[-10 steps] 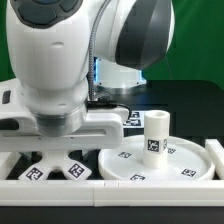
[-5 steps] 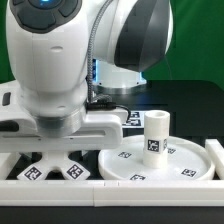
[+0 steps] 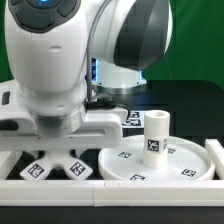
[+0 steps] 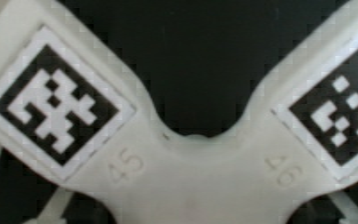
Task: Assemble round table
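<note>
The leg (image 3: 154, 134) is standing upright on the disc (image 3: 190, 160), lower right. The cross base (image 3: 57, 166) is lying lower left, under the arm (image 3: 45, 70) — fingers hidden, so their opening cannot be told.

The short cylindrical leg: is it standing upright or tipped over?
Upright. In the exterior view the leg stands on end on the round disc, its sides vertical.

Arm (image 3: 60, 60) bent low, wrist (image 3: 52, 118) pointing down, fingers hidden.
</note>
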`<state>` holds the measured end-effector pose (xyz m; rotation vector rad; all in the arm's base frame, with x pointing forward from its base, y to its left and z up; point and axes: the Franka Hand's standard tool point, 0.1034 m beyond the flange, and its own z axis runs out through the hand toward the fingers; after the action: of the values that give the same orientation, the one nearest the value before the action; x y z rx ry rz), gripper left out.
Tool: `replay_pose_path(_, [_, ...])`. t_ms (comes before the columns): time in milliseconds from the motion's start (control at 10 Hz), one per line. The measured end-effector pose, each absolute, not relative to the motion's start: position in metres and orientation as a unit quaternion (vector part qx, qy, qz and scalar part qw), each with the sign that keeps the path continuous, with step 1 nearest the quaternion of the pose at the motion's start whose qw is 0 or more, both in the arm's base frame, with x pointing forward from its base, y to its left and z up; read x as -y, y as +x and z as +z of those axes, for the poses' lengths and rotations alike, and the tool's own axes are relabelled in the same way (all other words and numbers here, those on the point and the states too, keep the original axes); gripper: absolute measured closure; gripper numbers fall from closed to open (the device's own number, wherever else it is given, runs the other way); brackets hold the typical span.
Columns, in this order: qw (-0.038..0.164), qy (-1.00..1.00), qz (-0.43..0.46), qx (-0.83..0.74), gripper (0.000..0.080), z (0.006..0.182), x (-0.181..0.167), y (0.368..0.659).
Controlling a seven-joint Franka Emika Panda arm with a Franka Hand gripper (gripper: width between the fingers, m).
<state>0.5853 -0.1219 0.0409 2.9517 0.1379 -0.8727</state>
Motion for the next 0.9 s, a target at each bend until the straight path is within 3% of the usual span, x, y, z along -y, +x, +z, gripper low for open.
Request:
replay_pose_path(200, [0.026, 0.962, -0.267, -0.038, 0.0357, 0.083, 0.102, 0.592])
replay_pose_path(400, [0.026, 0.965, -0.260, -0.017, 0.0356, 0.112, 0.085, 0.593])
replay_pose_path(800, [0.040, 0.994, -0.102, -0.018, 0.0354, 0.118, 0.090, 0.612])
replay_pose_path(900, [0.034, 0.997, -0.065, -0.007, 0.0354, 0.125, 0.078, 0.610])
